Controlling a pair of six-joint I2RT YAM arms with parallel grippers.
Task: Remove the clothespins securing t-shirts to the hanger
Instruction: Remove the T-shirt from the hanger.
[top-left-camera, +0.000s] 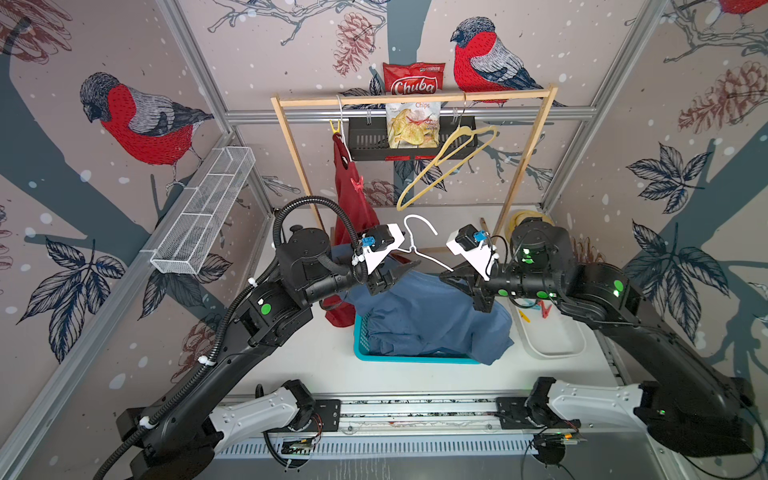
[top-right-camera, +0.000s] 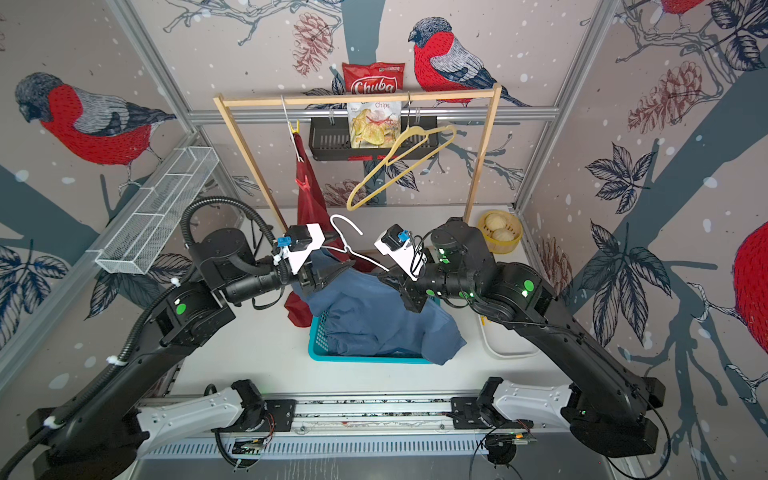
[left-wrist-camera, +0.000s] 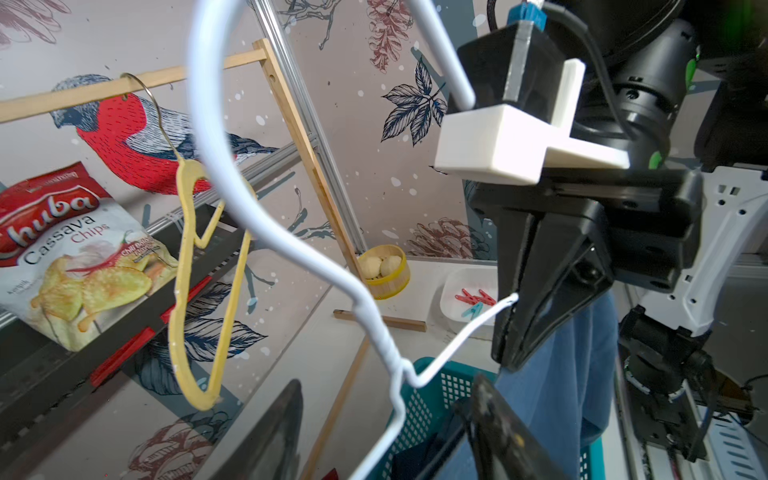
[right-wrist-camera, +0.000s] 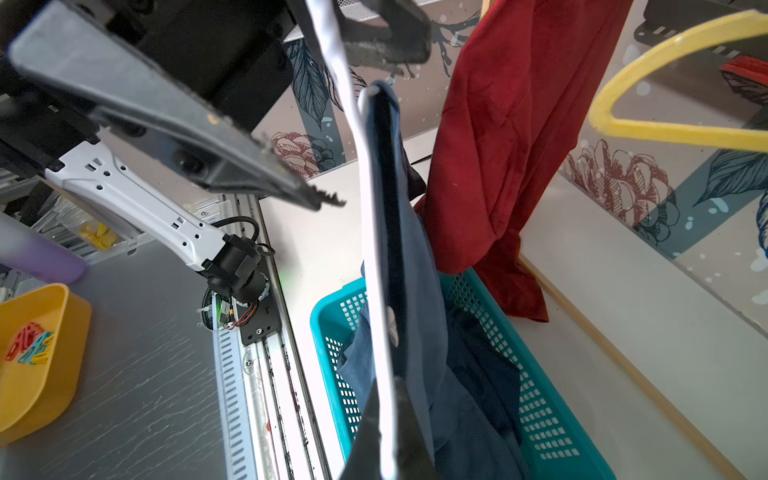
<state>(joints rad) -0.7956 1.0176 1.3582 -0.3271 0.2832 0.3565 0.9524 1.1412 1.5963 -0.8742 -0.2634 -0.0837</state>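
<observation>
Above the teal basket (top-left-camera: 360, 332), I have the white wire hanger (left-wrist-camera: 374, 328) slung between both arms, with the blue t-shirt (top-left-camera: 428, 316) draped from it and sagging into the basket. My right gripper (top-left-camera: 446, 276) is clamped tight on one end of the wire. My left gripper (top-left-camera: 409, 267) stands parted, its fingers straddling the wire near the neck without pinching it.

I see no pin on the blue shirt, so I judge it unclipped and ready to work onto the hanger. Loose clothespins (top-left-camera: 542, 309) lie in the white tray (top-left-camera: 552, 354) beside my right arm. On the wooden rack (top-left-camera: 415, 99), the dark red t-shirt (top-left-camera: 361, 203) hangs pinned by a yellow clothespin (top-left-camera: 335, 126) at the top and a red clothespin (top-left-camera: 356, 183) lower down.

Next I must work the blue cloth further onto the wire hanger.
</observation>
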